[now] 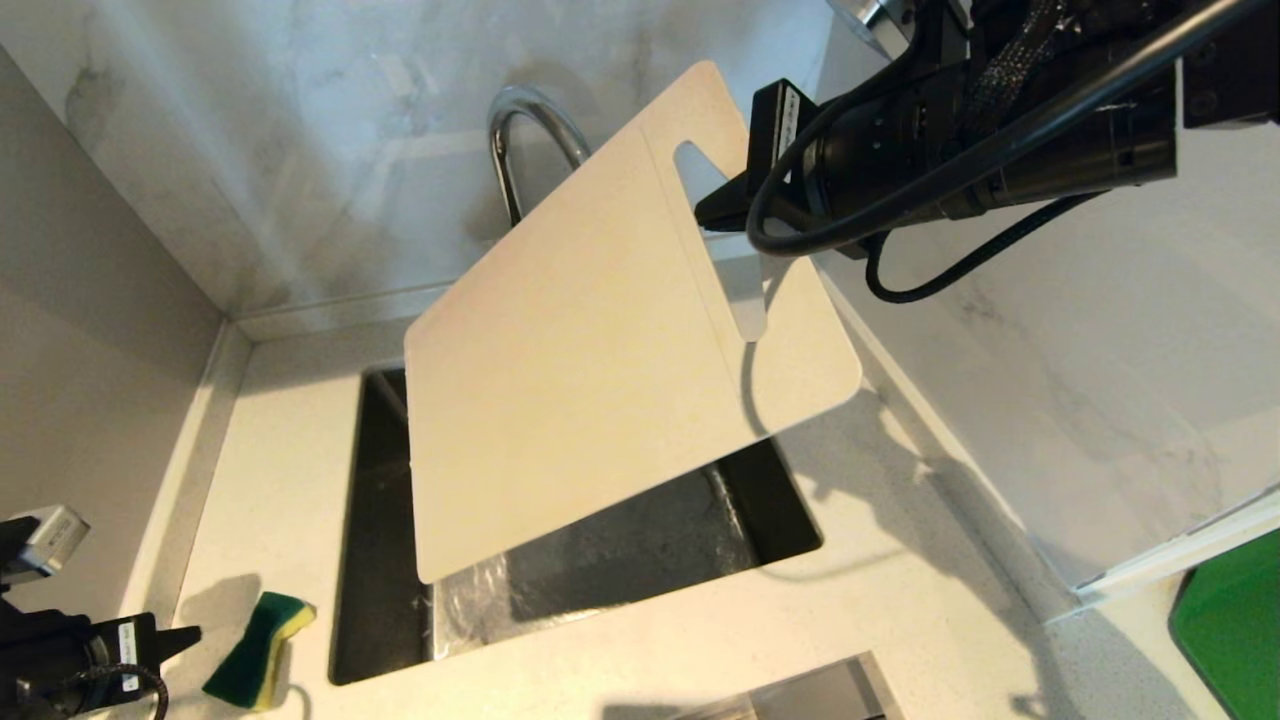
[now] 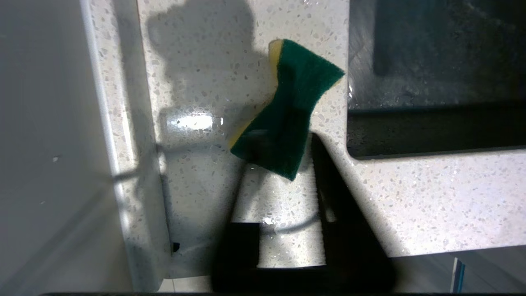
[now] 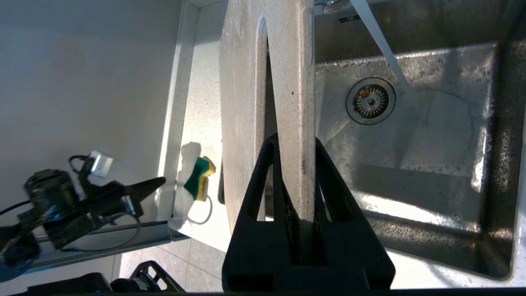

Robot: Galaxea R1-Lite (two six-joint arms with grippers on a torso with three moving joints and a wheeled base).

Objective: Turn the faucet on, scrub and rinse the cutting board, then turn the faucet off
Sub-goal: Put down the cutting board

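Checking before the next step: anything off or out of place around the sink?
The sponge lies bent and pinched at the waist on the counter left of the sink, touching neither gripper; the left gripper beside it is shut on nothing. Water runs into the sink, missing the cutting board that the right gripper holds tilted above the basin.

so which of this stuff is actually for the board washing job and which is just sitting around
For the job:
- cutting board, clamped in the right tool over the sink
- faucet, water running
- sponge, lying loose on the counter just ahead of the shut left tool

Lying about:
- green slab at the right edge
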